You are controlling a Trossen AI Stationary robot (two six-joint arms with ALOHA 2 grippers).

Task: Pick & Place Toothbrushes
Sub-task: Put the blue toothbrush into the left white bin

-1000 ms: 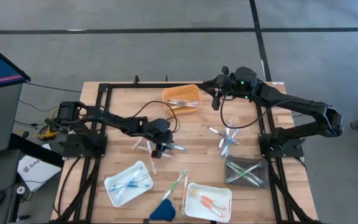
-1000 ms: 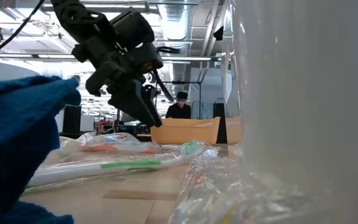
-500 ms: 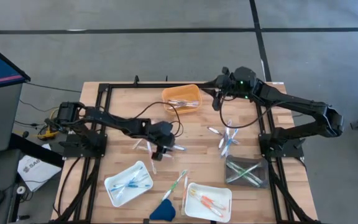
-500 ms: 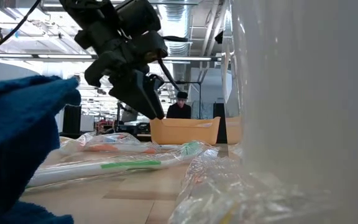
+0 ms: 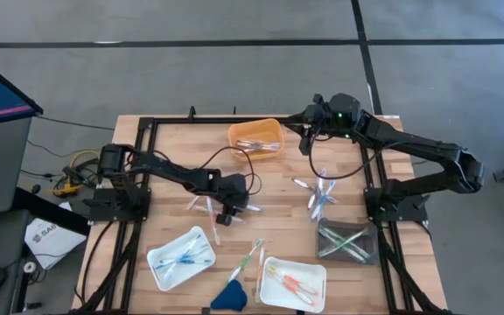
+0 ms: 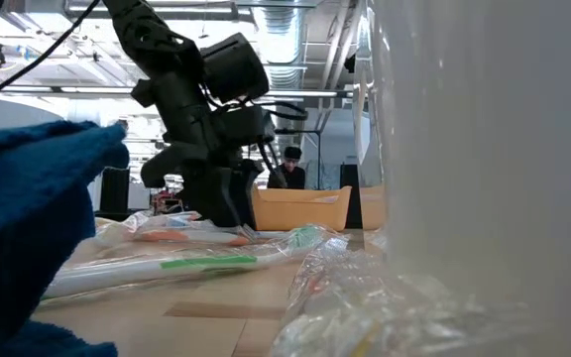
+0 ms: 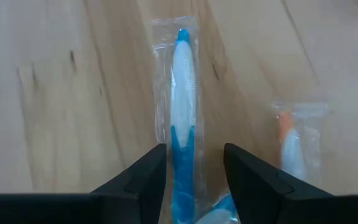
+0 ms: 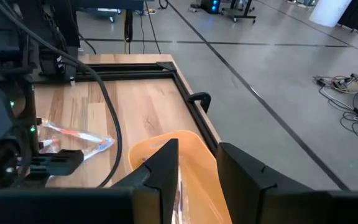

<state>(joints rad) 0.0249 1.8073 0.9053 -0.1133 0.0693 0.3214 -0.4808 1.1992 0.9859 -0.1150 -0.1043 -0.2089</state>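
Blue wrapped toothbrush (image 7: pixel 180 112) lies between the left tool's (image 7: pixel 194 171) open fingers.

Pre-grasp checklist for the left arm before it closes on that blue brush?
1. Left gripper open: ok, jaws stand apart.
2. Blue brush between the jaws: ok, its wrapped handle runs through the gap, roughly centred.
3. Down at the table: ok, low view shows the left gripper at the wrapped brushes on the wood.
4. Neighbours clear: cannot tell for sure; an orange brush lies off to one side, outside the jaws, and a pale wrapped piece shows at the picture's bottom edge between them.
5. Right gripper out of the way: ok, it hangs over the orange bin, far from the left one.
6. White tray holding blue brushes: ok, unobstructed.
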